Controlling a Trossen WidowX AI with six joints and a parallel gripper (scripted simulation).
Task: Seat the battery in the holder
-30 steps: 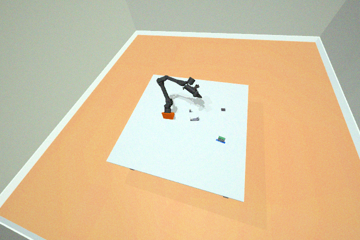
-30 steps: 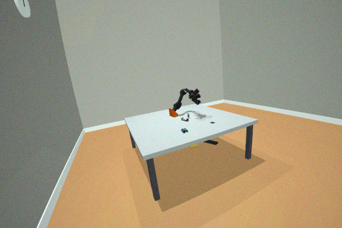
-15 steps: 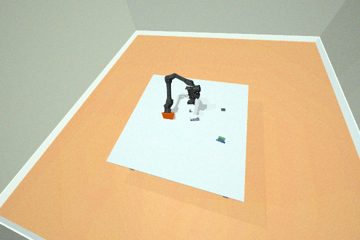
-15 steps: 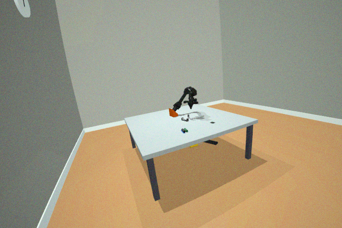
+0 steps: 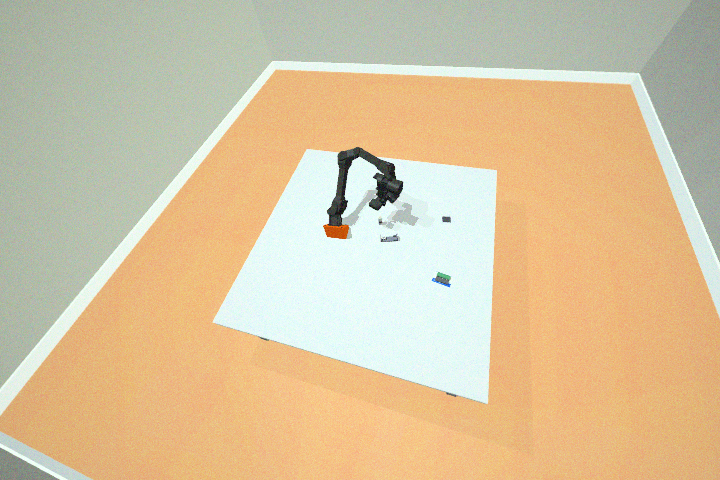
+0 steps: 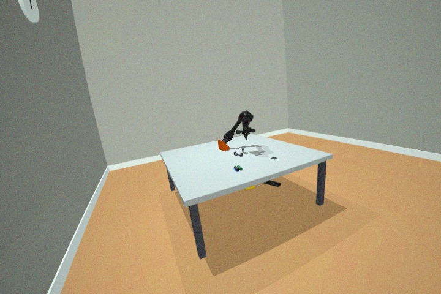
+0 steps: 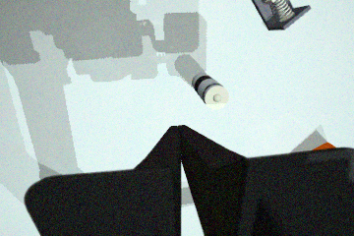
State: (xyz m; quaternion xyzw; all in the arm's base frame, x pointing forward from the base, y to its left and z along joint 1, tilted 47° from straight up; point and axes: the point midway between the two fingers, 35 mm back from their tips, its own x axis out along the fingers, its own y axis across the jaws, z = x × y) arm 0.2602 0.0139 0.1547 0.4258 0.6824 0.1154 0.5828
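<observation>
The battery (image 5: 379, 221) (image 6: 242, 149) (image 7: 216, 95) stands upright on the table, its pale end with the small terminal nub facing up. A dark band shows on its side in the wrist view. The holder (image 5: 390, 238) (image 6: 238, 155) lies on the table a short way from the battery; in the wrist view only its end with the coil spring (image 7: 282, 10) shows, at the top edge. My gripper (image 6: 245, 138) (image 7: 177, 133) is shut and empty, its fingertips together above the table near the battery, not touching it. The top view does not show the fingertips clearly.
The arm's orange base (image 5: 336, 231) (image 6: 223, 145) stands on the table. A small dark block (image 5: 446, 219) (image 6: 274, 158) lies towards one edge. A group of small green, dark and blue items (image 5: 442, 278) (image 6: 237, 168) lies farther from the arm. The arm's shadow falls around the battery.
</observation>
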